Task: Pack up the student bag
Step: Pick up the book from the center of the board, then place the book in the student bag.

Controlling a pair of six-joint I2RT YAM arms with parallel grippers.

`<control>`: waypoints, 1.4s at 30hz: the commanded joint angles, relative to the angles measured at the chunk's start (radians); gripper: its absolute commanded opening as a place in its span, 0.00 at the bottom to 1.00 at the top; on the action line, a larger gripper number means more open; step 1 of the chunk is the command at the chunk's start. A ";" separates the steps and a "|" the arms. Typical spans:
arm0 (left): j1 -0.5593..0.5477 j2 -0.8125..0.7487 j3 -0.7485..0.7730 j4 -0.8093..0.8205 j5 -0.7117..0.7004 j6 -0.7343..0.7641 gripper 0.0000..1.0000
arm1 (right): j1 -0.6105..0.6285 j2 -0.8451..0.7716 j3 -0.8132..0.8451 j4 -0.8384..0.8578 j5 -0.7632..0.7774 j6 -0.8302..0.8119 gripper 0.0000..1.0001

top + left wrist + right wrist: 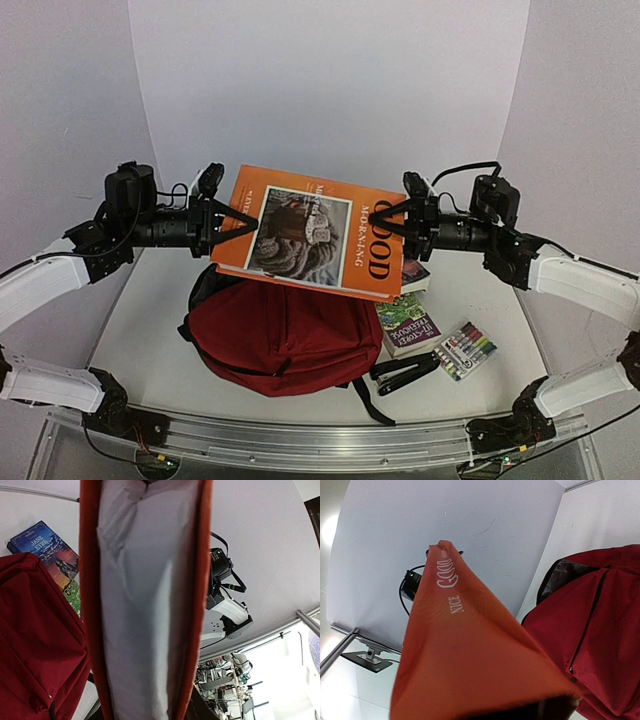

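Note:
A large orange book (pixel 305 235) with a photo on its cover hangs tilted in the air above the student bag (pixel 280 335), a dark red backpack lying flat on the table. My left gripper (pixel 232 222) is shut on the book's left edge. In the left wrist view the book's white page edge (pixel 140 605) fills the space between the jaws, with the bag (pixel 35 645) below. My right gripper (pixel 388 217) straddles the book's right edge. The orange cover (pixel 465 665) hides its fingers in the right wrist view, beside the bag (pixel 600 630).
To the right of the bag lie a green paperback (pixel 410 325), a pack of coloured markers (pixel 466 350) and a black stapler (pixel 405 372). A blue Jane Eyre book (pixel 45 547) lies behind them. White walls close in the back and both sides.

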 commanded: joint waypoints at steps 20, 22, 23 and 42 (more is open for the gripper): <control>0.280 -0.060 -0.067 -0.095 -0.085 -0.121 0.20 | 0.017 -0.070 0.042 -0.392 0.598 -0.349 0.98; 0.328 -0.069 -0.058 -0.114 -0.067 -0.110 0.20 | 0.045 -0.075 0.062 -0.427 0.645 -0.371 0.98; 0.356 -0.074 -0.054 -0.125 -0.060 -0.106 0.20 | 0.063 -0.072 0.077 -0.446 0.671 -0.382 0.98; 0.542 -0.374 -0.110 -0.294 -0.364 -0.178 0.22 | 0.724 0.587 0.651 -0.567 1.040 -0.475 0.96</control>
